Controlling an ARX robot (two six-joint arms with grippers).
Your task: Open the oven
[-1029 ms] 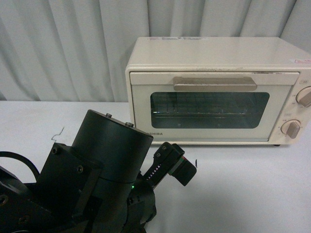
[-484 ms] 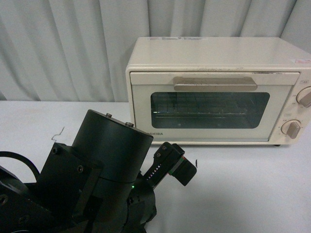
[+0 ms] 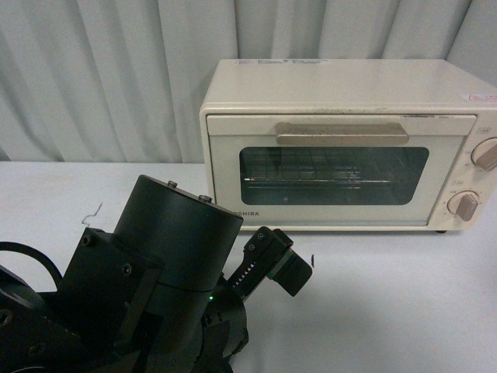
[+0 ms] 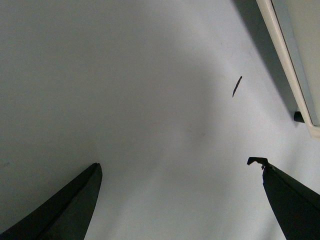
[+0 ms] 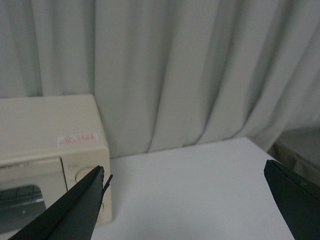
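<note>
Left gripper (image 4: 180, 167): fingers (image 4: 70, 207) wide apart, with only bare table (image 4: 125, 90) between them. The oven (image 3: 342, 148) stands past the fingertips and off to one side. From the left wrist only its lower front edge and one foot show. Well apart, no contact.

Right gripper (image 5: 185, 175): fingers spread and empty. One finger overlaps the oven's knob-side corner in the right wrist view. Curtain (image 5: 190, 75) lies beyond the gap.

Change over the last second: the right gripper has risen a little, shifted sideways and turned. The left arm has crept a hair in the front view. The door (image 3: 334, 175) stays shut and the handle (image 3: 342, 134) is untouched along the door's top edge.

Reading: the opening has not started; this looks like the approach. The handle sits above and beyond the left fingers. A gripper likely has to rise, bracket the bar, then pull outward and down.
</note>
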